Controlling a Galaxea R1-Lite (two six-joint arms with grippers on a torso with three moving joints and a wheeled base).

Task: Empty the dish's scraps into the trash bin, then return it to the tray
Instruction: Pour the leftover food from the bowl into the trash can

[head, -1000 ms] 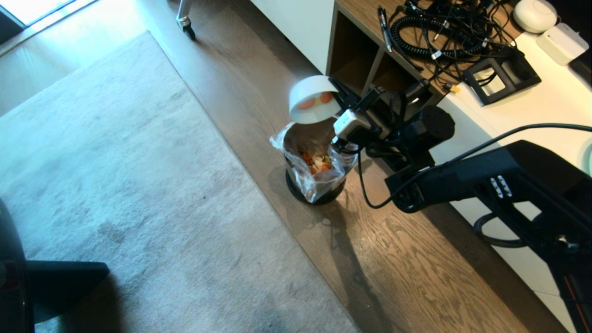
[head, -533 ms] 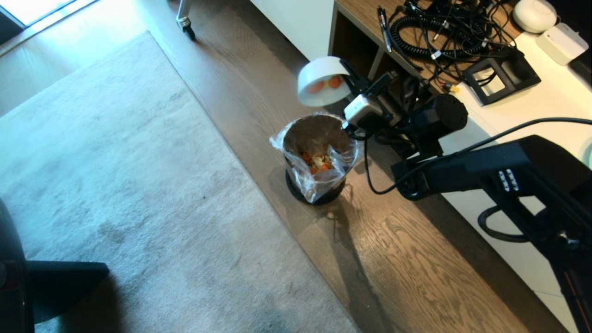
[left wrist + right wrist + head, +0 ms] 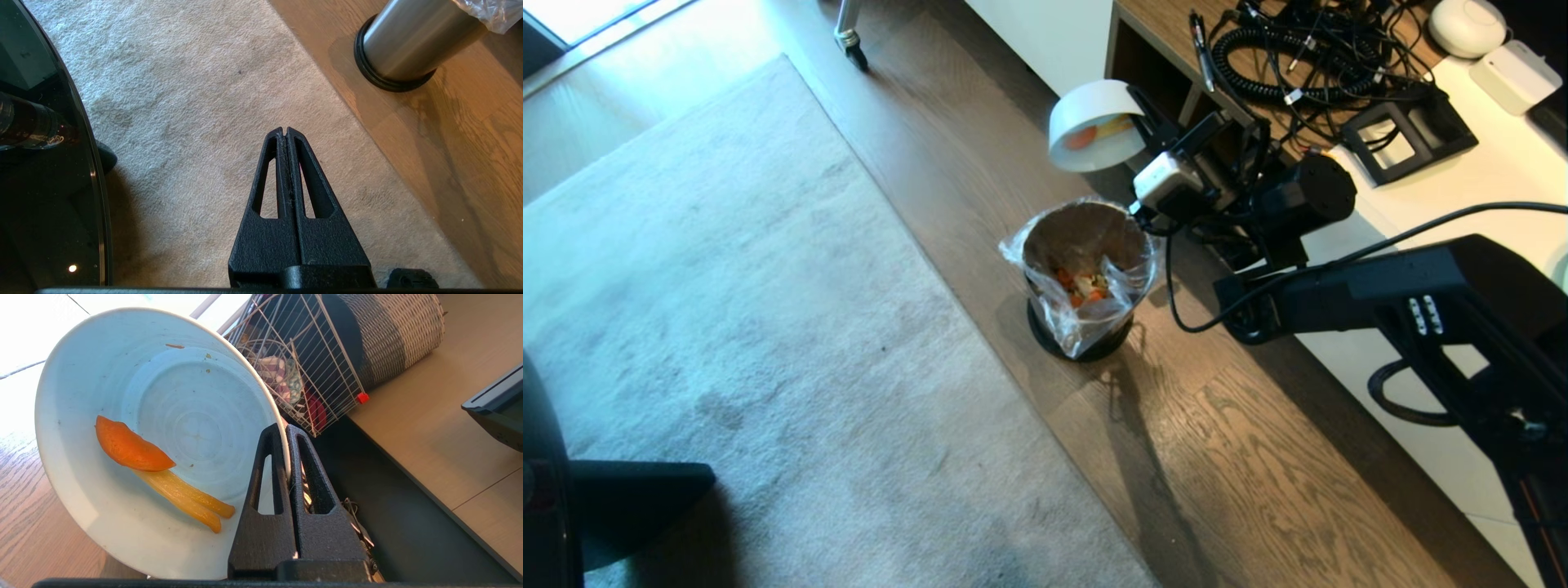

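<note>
A: Rug (image 3: pixel 727 327) fills the left, running to the floor's left edge. What's cut off there?

B: A dark round shape at the floor's lower left corner, only partly in view. The left claw (image 3: pixel 285 132) hangs over the rug with its two fingers pressed together, gripping nothing; it doesn't show in the head view.

A: And the trash bin (image 3: pixel 1086 282)?

B: One bin, standing on the wood floor just past the rug's edge. Its clear liner hides most of the steel from above. Orange and pale bits lie inside, too small to count.

A: The dish (image 3: pixel 1094 122)?

B: One white bowl, up in the air above and beyond the bin, tilted on its side. The right claw (image 3: pixel 286 430) pinches its rim, fingers tight on the wall.

A: Scraps (image 3: pixel 163 473) in it?

B: Three I can count: one orange chunk and two yellow strips, clinging to the inner wall.

A: Further right?

B: The bench (image 3: pixel 1486 171), with tangled cables (image 3: pixel 1290 57) too knotted to count.
</note>
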